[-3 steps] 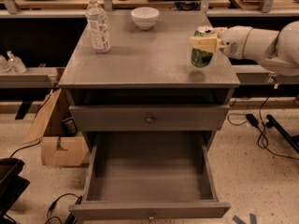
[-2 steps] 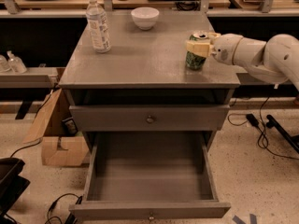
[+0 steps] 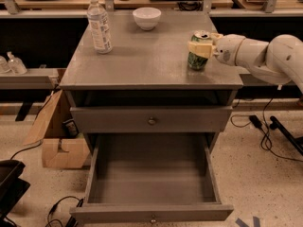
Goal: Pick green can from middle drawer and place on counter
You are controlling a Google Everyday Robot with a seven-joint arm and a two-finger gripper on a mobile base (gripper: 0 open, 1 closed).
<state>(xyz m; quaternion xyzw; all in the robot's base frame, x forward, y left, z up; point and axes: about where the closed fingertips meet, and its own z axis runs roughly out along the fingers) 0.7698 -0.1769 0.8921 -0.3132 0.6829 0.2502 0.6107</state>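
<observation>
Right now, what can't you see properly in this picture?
Camera view:
green can: partly covered by the gripper, at the right edge of the counter.
arm: cut off by the right edge.
bottle: label writing too small.

The gripper (image 3: 200,45) is high on the right side. Below it lies a pale speckled floor (image 3: 265,186) with black cables (image 3: 256,122). Far to its lower left stands a cardboard box (image 3: 61,152); behind it, a tan workbench (image 3: 61,3).

legible text: none | bottle label (image 3: 99,30): unreadable | jaws: at green can (image 3: 198,61)
</observation>
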